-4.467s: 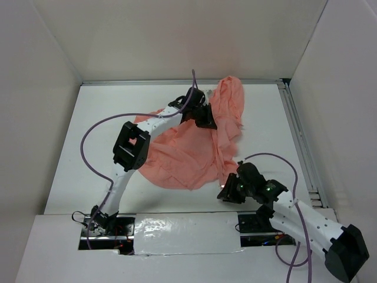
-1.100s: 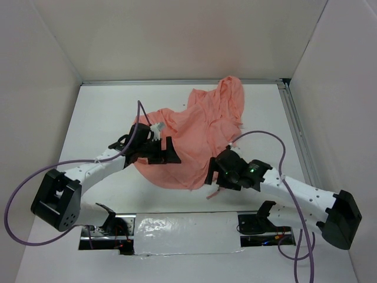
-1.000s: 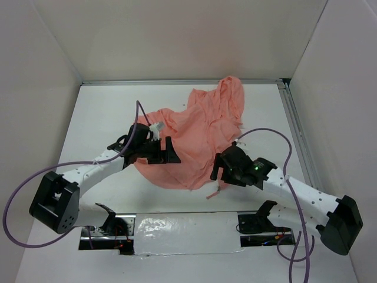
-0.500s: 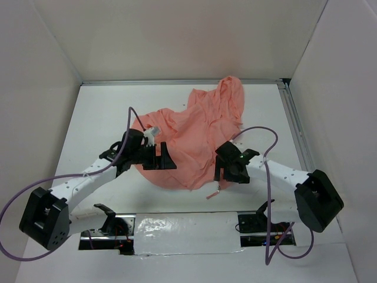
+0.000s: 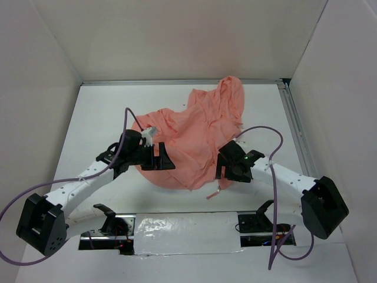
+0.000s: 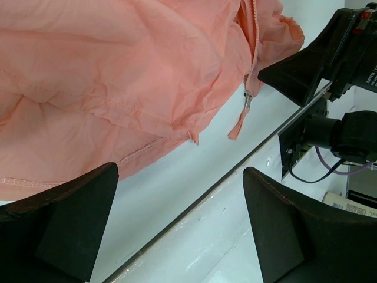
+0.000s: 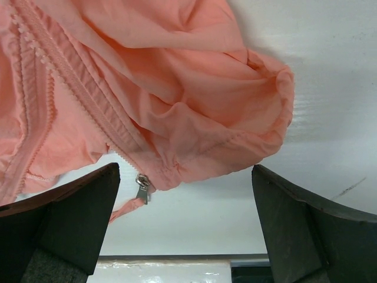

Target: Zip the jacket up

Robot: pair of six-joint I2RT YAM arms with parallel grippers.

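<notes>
Looking down on the white table (image 5: 100, 112), I see the salmon-pink jacket (image 5: 194, 132) lying crumpled across the middle of the top view, with one bunched end reaching toward the upper right. The left gripper (image 6: 179, 177) hovers at the jacket's lower left hem. Its fingers are spread wide, with nothing between them but the hem and bare table. The right gripper (image 7: 185, 171) sits at the lower right hem, also spread wide and holding nothing. Between its fingers, the right wrist view shows the zipper pull (image 7: 142, 187) hanging at the bottom of the zipper teeth (image 7: 76, 88), with a small pink tab (image 7: 126, 207) trailing onto the table.

A few seconds ago the left gripper was up at the top of the cloth and the right gripper was at the fabric's lower right edge, lower in the frame. The left one has since come in to the near hem. Over the last half second the grippers have hardly shifted, while the left arm's elbow has sunk toward the lower left corner.
</notes>
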